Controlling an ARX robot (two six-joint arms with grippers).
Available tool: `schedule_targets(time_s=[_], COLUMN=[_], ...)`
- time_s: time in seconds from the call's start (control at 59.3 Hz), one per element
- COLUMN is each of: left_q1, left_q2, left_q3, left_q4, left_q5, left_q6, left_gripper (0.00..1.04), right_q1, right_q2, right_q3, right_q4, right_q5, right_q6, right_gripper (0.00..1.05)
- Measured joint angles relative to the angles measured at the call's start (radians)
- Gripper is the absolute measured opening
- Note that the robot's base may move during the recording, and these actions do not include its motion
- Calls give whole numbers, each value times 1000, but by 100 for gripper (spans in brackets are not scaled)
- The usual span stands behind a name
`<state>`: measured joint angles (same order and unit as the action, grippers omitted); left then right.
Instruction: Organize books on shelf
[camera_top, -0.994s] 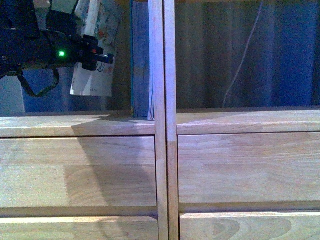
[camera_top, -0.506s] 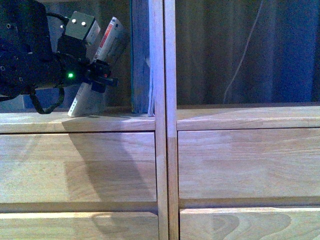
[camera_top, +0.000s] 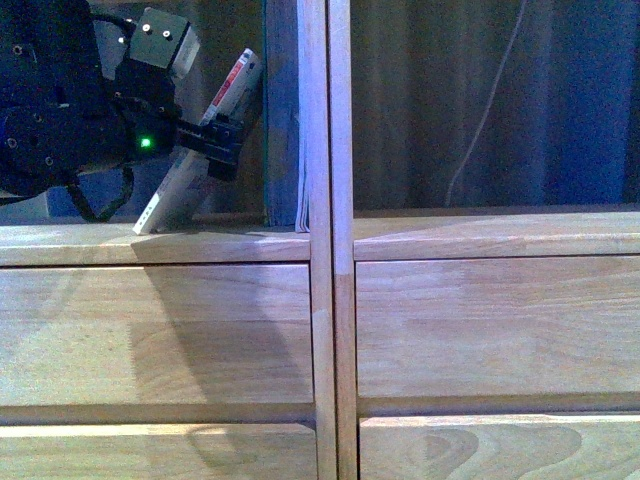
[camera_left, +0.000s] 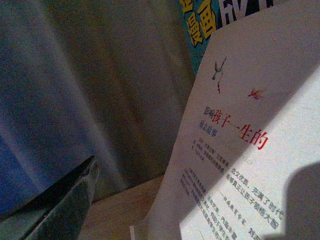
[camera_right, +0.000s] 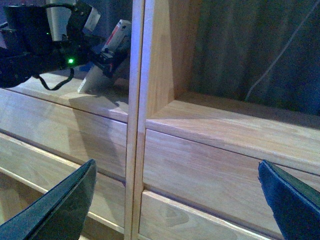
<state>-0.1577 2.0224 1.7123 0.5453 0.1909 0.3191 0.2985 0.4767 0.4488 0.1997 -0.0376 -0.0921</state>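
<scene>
The thin white paperback (camera_top: 190, 175) stands tilted in the left cubby of the light-wood shelf (camera_top: 480, 235). Its lower edge rests on the board and its red-white spine top leans toward the upright teal book (camera_top: 282, 120) by the double divider (camera_top: 320, 300). My left gripper (camera_top: 215, 140) is open around the paperback's middle. In the left wrist view the paperback's white cover with Chinese characters (camera_left: 240, 150) fills the right half of the frame, with one finger (camera_left: 65, 205) apart from it. My right gripper (camera_right: 177, 210) is open and empty, in front of the drawer fronts below the right cubby.
A dark curtain hangs behind the backless shelf, with a white cable (camera_top: 490, 110) dangling in the right cubby. Flat drawer fronts (camera_top: 480, 330) lie below both cubbies. My left arm's black body (camera_top: 50, 110) fills the left cubby's outer side.
The paperback came down from mid-air onto the board and now leans further toward the teal book. My left arm moved right with it. The right gripper shows no change.
</scene>
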Motion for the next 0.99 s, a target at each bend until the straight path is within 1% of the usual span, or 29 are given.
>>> schedule_targets(time_s=[0.152, 0.219, 0.337, 0.388, 0.455, 0.573, 0.607, 0.708, 0.742, 0.758, 0.792, 0.809, 0.843, 0.86, 0.893, 0.927, 0.961, 0.994], left_q1=[-6, -15, -29, -32, -27, 10, 36, 112, 150, 160, 160, 160, 160, 160, 160, 160, 160, 160], left_q2=[-68, -121, -216, -264, -354, -477, -542, -735, -825, -882, -956, -1001, -1048, -1065, -1089, -1102, -1114, -1131], left_q3=[-88, -153, -272, -333, -443, -586, -658, -841, -917, -954, -986, -1013, -1058, -1081, -1128, -1161, -1194, -1235], left_q4=[31, 42, 66, 84, 97, 113, 123, 122, 98, 52, -66, -134, -175, -176, -169, -159, -148, -134], left_q5=[26, 48, 59, 50, 12, 13, 24, 101, 153, 123, 3, -76, -148, -171, -187, -189, -188, -188], left_q6=[-24, -37, -43, -43, -32, -46, -69, -164, -214, -231, -261, -271, -285, -291, -298, -303, -306, -308], left_gripper=[97, 97, 97, 97, 97, 97, 97, 97, 97, 95, 88, 83, 76, 73, 66, 60, 55, 48], right_q1=[0, 0, 0, 0, 0, 0, 0, 0, 0, 0, 0, 0, 1, 14, 39, 42, 36, 16], right_q2=[0, 0, 0, 0, 0, 0, 0, 0, 0, 0, 0, 0, 0, 1, -4, -13, -25, -42], right_q3=[0, 0, 0, 0, 0, 0, 0, 0, 0, 0, 0, 0, 0, 5, 16, 11, -7, -36], right_q4=[0, 0, 0, 0, 0, 0, 0, 0, 0, 0, 0, 0, -2, -26, -107, -153, -170, -172], right_q5=[0, 0, 0, 0, 0, 0, 0, 0, 0, 0, 0, 0, 7, 53, 185, 255, 308, 322], right_q6=[0, 1, 1, 1, 1, 1, 1, 1, 1, 1, 1, 1, 3, 12, 37, 47, 54, 63], right_gripper=[98, 98, 98, 98, 98, 98, 98, 98, 98, 98, 98, 98, 98, 95, 89, 84, 79, 73])
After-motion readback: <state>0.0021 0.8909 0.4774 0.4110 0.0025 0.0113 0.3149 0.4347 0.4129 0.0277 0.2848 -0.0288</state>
